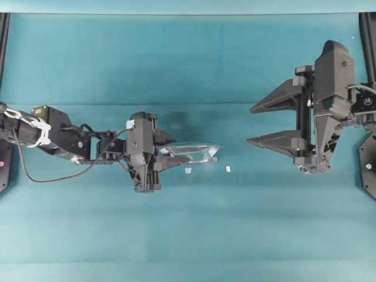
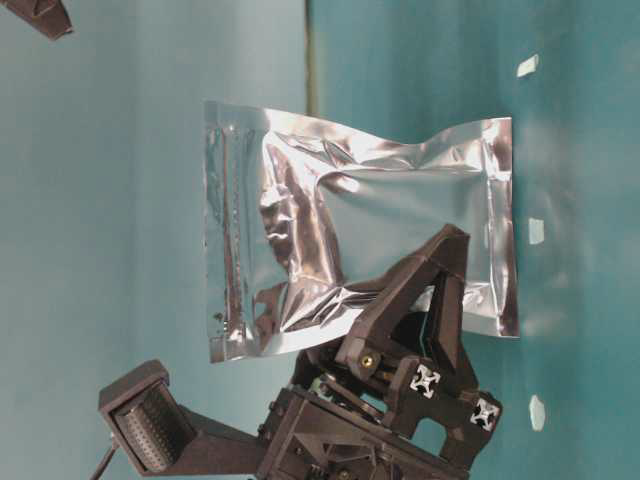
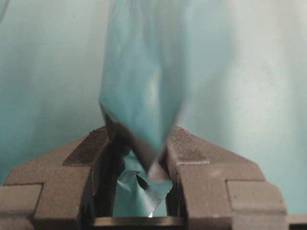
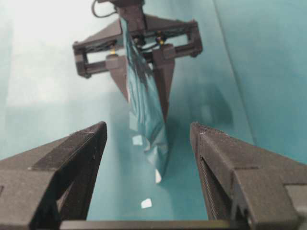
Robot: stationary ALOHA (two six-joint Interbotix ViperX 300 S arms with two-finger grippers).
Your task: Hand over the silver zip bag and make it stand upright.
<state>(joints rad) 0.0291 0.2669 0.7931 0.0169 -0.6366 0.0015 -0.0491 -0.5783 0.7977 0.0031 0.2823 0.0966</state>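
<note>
The work surface (image 1: 188,235) is covered by a plain teal sheet, matte and faintly mottled, which fills the overhead view from edge to edge; a lighter band is seen along its far side. A few small white markers (image 1: 228,168) are scattered on it near the middle. Black frame posts (image 1: 4,35) are visible at the upper corners, and in the table-level view a paler teal backdrop (image 2: 150,200) is met by the darker surface along a straight seam.

The silver zip bag (image 2: 380,215) is held upright at the middle of the table, edge-on to the overhead camera, where it is seen only as a thin mirror-like sliver (image 1: 197,151). The teal of the surroundings is reflected in its crinkled foil. It is pinched at one edge by the left gripper (image 1: 170,150), whose fingers are drawn narrow on the foil.

The right gripper (image 1: 264,124) is kept well apart from the bag, facing it, with its fingers spread wide and nothing between them.
</note>
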